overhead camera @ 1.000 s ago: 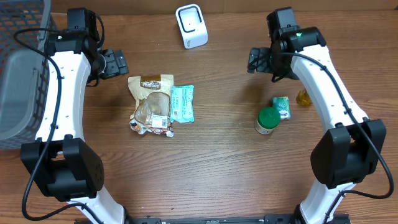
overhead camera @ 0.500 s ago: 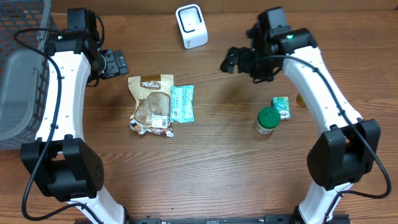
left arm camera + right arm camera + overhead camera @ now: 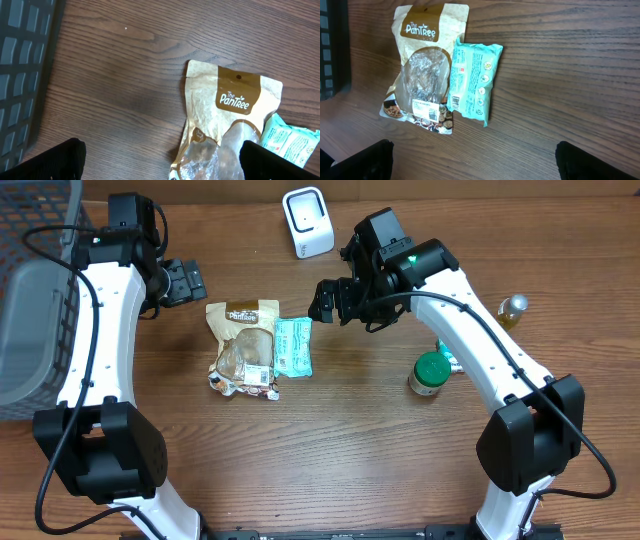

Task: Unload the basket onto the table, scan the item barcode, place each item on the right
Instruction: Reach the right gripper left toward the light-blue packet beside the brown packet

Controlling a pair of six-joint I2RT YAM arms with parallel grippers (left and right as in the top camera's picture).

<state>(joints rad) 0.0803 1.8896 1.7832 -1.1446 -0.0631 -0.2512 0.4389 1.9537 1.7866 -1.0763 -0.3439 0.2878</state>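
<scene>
My right claw [image 3: 325,302] and left claw [image 3: 186,281]: both spread wide, empty.
The teal packet [image 3: 472,82] lies flat on the surface [image 3: 340,430], touching the tan pouch [image 3: 425,65]; right claw hangs near the packet's corner, left claw near the pouch's top; scanner [image 3: 307,221] stands well apart.

The bench [image 3: 330,440] is seen as brown wood, finely grained and matt. The pouch [image 3: 426,65] is made of matt tan paper-like film with a glossy, crinkled clear window. The teal packet [image 3: 472,82] is wrapped in smooth, faintly shiny plastic. The scanner [image 3: 307,222] is cased in glossy white plastic.
</scene>
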